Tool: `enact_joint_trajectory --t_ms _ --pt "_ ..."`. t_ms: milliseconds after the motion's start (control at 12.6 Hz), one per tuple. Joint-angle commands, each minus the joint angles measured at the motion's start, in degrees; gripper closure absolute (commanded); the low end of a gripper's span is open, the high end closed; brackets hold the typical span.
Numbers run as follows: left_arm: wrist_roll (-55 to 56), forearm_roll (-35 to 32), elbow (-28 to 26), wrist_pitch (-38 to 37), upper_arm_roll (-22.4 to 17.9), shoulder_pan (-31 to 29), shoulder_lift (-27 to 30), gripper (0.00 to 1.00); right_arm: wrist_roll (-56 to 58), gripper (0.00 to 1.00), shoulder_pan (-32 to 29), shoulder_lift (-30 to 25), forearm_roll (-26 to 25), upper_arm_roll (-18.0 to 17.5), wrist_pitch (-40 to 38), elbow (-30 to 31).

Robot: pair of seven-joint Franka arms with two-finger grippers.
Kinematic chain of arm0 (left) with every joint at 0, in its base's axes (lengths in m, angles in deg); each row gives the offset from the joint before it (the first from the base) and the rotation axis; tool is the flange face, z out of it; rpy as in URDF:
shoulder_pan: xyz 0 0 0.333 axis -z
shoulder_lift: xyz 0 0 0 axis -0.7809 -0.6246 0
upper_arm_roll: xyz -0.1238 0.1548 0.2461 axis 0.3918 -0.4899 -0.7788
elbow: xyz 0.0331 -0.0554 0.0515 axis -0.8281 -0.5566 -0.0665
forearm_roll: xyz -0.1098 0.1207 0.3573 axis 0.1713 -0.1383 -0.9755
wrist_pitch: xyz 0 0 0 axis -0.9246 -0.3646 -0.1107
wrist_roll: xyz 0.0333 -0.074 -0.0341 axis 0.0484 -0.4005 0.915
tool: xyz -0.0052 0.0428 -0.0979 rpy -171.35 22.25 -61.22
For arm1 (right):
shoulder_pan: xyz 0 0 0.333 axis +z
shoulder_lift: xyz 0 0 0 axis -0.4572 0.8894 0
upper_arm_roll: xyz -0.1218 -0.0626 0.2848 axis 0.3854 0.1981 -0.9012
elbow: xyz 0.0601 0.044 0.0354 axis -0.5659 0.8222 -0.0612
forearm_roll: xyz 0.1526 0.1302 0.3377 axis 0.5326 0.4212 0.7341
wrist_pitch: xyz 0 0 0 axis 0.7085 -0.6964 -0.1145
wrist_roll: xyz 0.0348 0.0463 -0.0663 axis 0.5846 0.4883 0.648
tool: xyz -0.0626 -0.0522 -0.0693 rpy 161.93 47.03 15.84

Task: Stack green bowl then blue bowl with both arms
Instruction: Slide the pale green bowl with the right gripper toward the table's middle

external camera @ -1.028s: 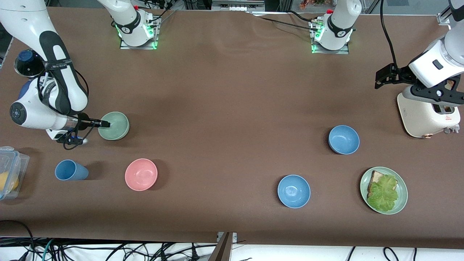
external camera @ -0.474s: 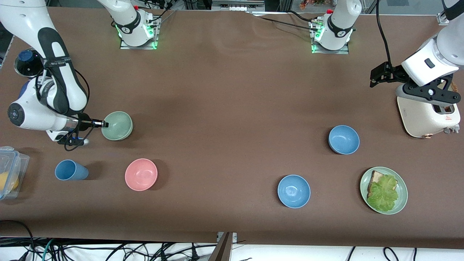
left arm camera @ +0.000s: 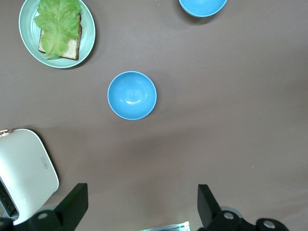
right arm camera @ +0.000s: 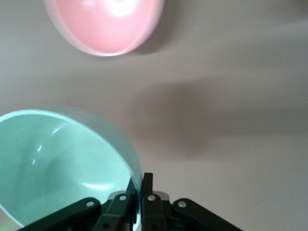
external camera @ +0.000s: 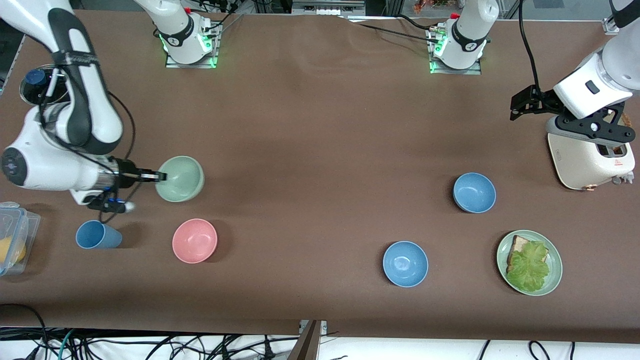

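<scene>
My right gripper [external camera: 159,176] is shut on the rim of the pale green bowl [external camera: 181,179] and holds it above the table, toward the right arm's end. In the right wrist view the green bowl [right arm camera: 62,163] is clamped at its rim between the fingers [right arm camera: 147,190]. Two blue bowls rest toward the left arm's end: one [external camera: 474,192] farther from the front camera, one [external camera: 405,263] nearer. My left gripper [external camera: 522,102] is open and empty, high over the table beside the toaster. The left wrist view shows both blue bowls [left arm camera: 132,95] [left arm camera: 202,6] below it.
A pink bowl [external camera: 194,240] and a blue cup [external camera: 96,235] rest under and nearer the camera than the held bowl. A clear container [external camera: 14,237] sits at the table's edge. A green plate [external camera: 556,260] with bread and lettuce and a white toaster [external camera: 585,162] stand at the left arm's end.
My right gripper has lifted the green bowl and carried it toward the table's middle. My left gripper shifted slightly away from the toaster, then held still.
</scene>
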Motion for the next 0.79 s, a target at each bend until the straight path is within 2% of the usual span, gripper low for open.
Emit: enact_joint_trajectory --t_ms 0,395,553,712 --pt "0.3 -0.5 1.3 -1.4 0.0 0.1 -0.2 0.00 -10.2 1.00 6.2 1.7 0.4 -2.0 1.1 -2.9" --pt "0.3 -0.5 1.3 -1.4 0.0 0.0 -0.1 0.00 -29.8 1.00 22.2 8.3 0.5 -2.1 12.3 -7.3" --pt "0.3 -0.5 1.3 -1.4 0.2 0.1 -0.2 0.00 -36.7 1.00 26.5 11.2 0.5 -2.1 16.5 -9.5" --pt "0.3 -0.5 1.3 -1.4 0.1 0.0 -0.2 0.00 -40.0 1.00 29.3 13.7 0.5 -2.2 17.1 -11.5"
